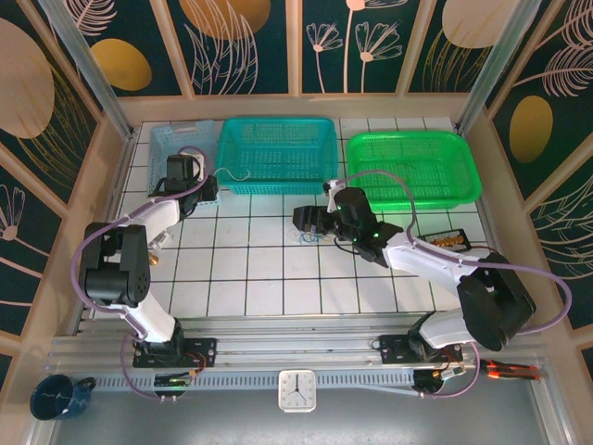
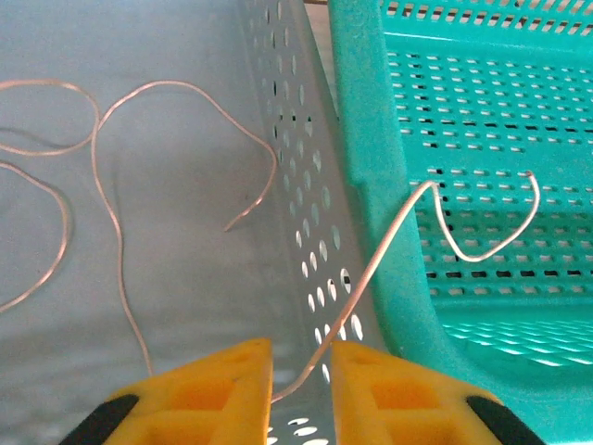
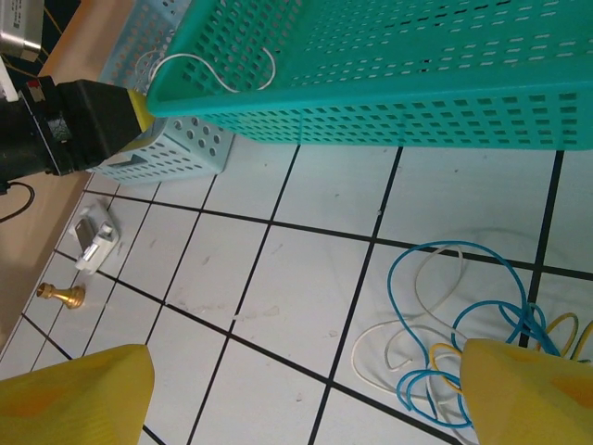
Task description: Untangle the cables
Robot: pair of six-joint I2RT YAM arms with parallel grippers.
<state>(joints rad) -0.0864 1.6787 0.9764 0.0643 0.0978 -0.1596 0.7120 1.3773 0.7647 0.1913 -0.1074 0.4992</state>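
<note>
Cables (image 3: 523, 320) — thin blue, white and yellow loops, one knot on the tiles between the right gripper's (image 3: 301, 375) spread fingers. Left gripper (image 2: 301, 357) straddles one whitish cord (image 2: 463, 259) — grip unclear. Three baskets (image 1: 278, 121).

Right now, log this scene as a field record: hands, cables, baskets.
left hand: narrow gap, whitish cable passing between the fingers
whitish cable: free end curls over the teal basket
right hand: open, above the tangle
tangle: blue, whitish and yellowish cables, on the white tiles
pale blue basket: loose whitish cable lying inside
green basket: right of the teal basket
</note>
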